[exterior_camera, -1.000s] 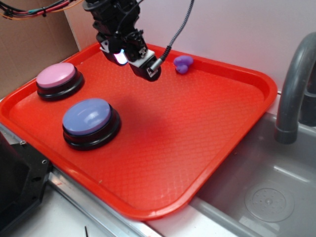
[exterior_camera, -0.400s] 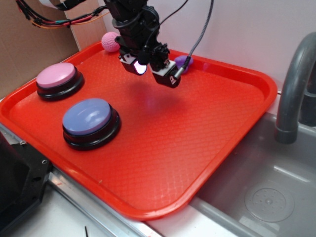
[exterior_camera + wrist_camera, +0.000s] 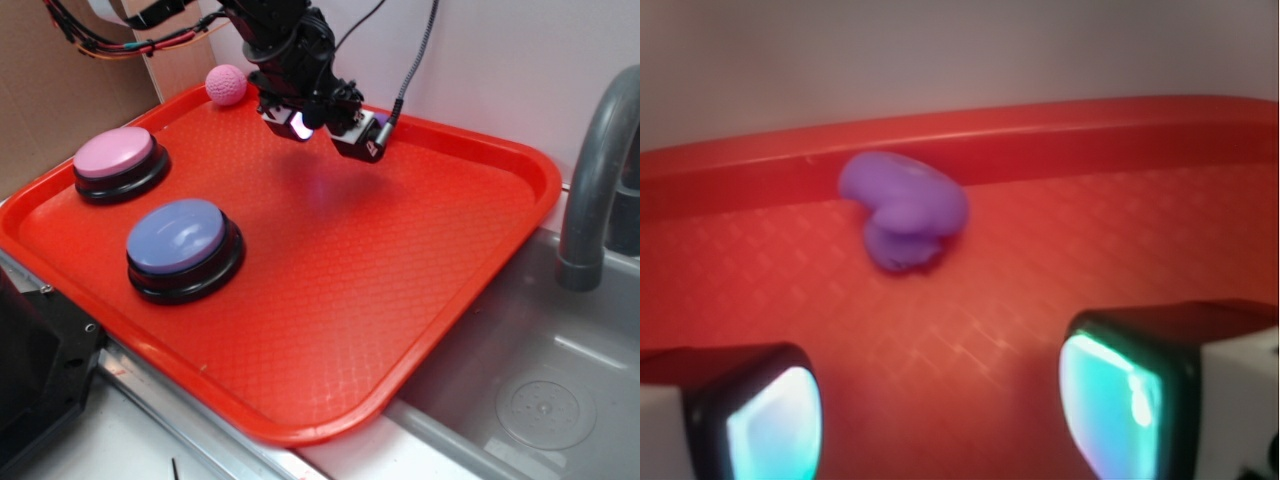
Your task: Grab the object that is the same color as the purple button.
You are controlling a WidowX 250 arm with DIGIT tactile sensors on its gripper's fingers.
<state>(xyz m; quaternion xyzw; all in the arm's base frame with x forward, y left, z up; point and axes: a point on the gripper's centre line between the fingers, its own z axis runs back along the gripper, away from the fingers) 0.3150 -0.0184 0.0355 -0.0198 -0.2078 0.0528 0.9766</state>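
Note:
The object, a tiny glossy purple duck [image 3: 905, 205], lies on the red tray [image 3: 420, 290] against its far rim. In the wrist view it sits just ahead of my gripper [image 3: 940, 410] and slightly left of centre. The gripper's fingers [image 3: 770, 420] are spread wide with only bare tray between them. In the exterior view the gripper [image 3: 325, 132] hovers low over the tray's back edge and covers nearly all of the duck. The purple button [image 3: 180, 240], a blue-violet dome on a black base, stands at the tray's front left, far from the gripper.
A pink dome button [image 3: 115, 160] stands at the tray's left. A pink textured ball [image 3: 227, 85] rests at the back left corner, left of the gripper. A white wall runs close behind the tray. A grey faucet [image 3: 590, 180] and a sink [image 3: 540, 390] are to the right.
The gripper has moved right and toward the back rim, closing in on the duck and now hiding it in the exterior view. The pink ball has come into view behind it.

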